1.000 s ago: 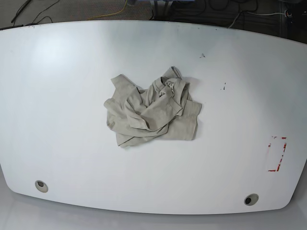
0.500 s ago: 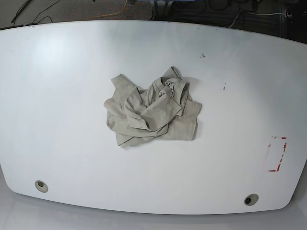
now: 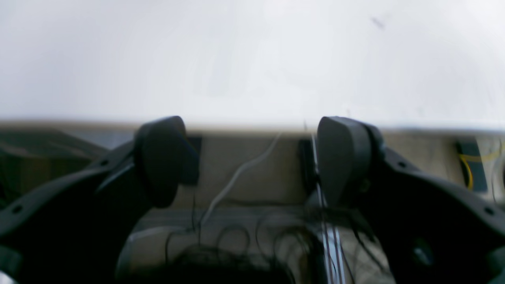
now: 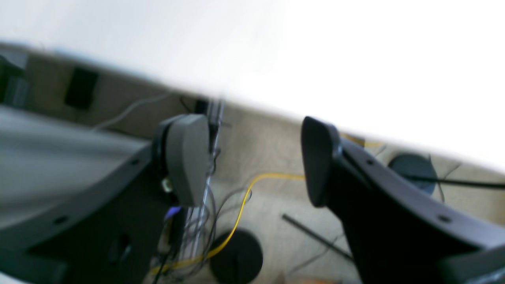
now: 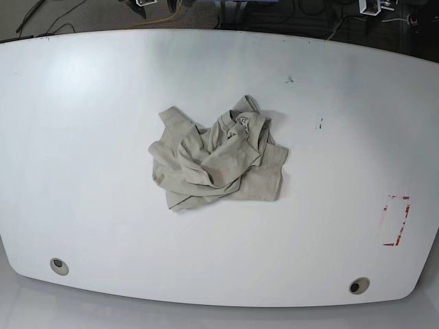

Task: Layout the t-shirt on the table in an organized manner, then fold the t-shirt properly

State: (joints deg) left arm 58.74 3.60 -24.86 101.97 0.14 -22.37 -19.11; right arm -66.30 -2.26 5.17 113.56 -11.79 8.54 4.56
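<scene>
We see the worktop (image 5: 89, 137) bare on every side of the crumpled shirt (image 5: 218, 155), the only raised thing, lying near the middle. Two grommet holes (image 5: 60, 266) sit near the front edge and a red tape outline (image 5: 396, 220) lies flat toward one end; neither blocks a tool. Cables (image 4: 232, 225) clutter the floor beyond the far edge.

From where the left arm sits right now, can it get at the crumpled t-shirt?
Probably yes. The t-shirt lies bunched mid-table with nothing on or around it. The left gripper is open and empty, back beyond the table's far edge, so it must travel in over bare tabletop first.
</scene>
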